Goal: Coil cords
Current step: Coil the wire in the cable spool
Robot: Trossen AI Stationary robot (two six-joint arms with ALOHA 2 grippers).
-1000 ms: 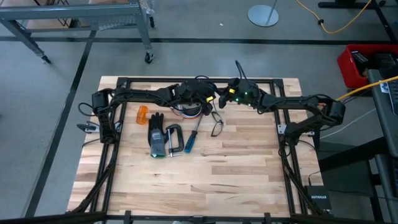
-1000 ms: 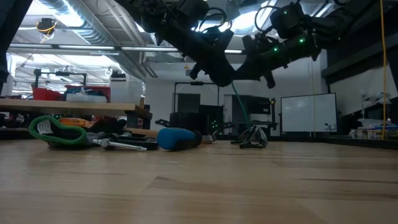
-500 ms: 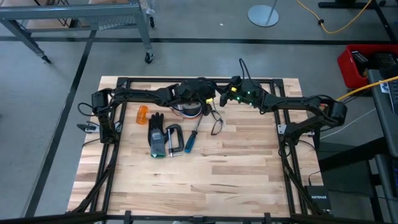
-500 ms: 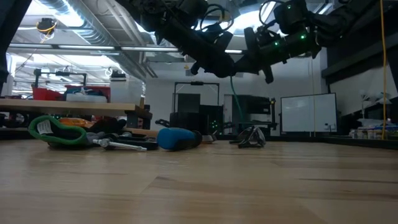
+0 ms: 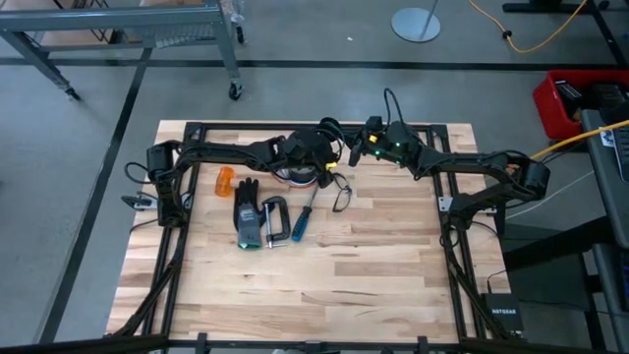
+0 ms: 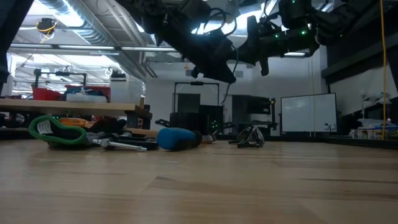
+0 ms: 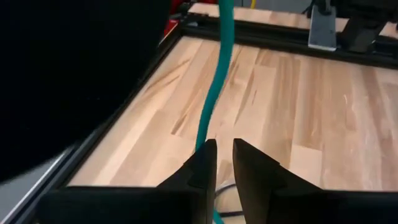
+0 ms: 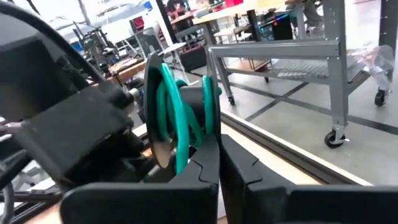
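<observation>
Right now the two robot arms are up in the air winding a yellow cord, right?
Not yellow. The cord is teal-green, as the right wrist view shows, looped at the right tool. It runs past the left tool's fingers, with both arms up.

My two dark fingers (image 8: 208,140) stand nearly closed, only a thin gap between my jaws, with several loops of the thin teal-green cord (image 8: 177,115) wound on a black spool and gathered just beside that gap. Close beside the loops sits the other arm's blocky black body (image 8: 68,134). Beyond my jaws stands a grey metal cart on castor wheels (image 8: 292,53).
</observation>
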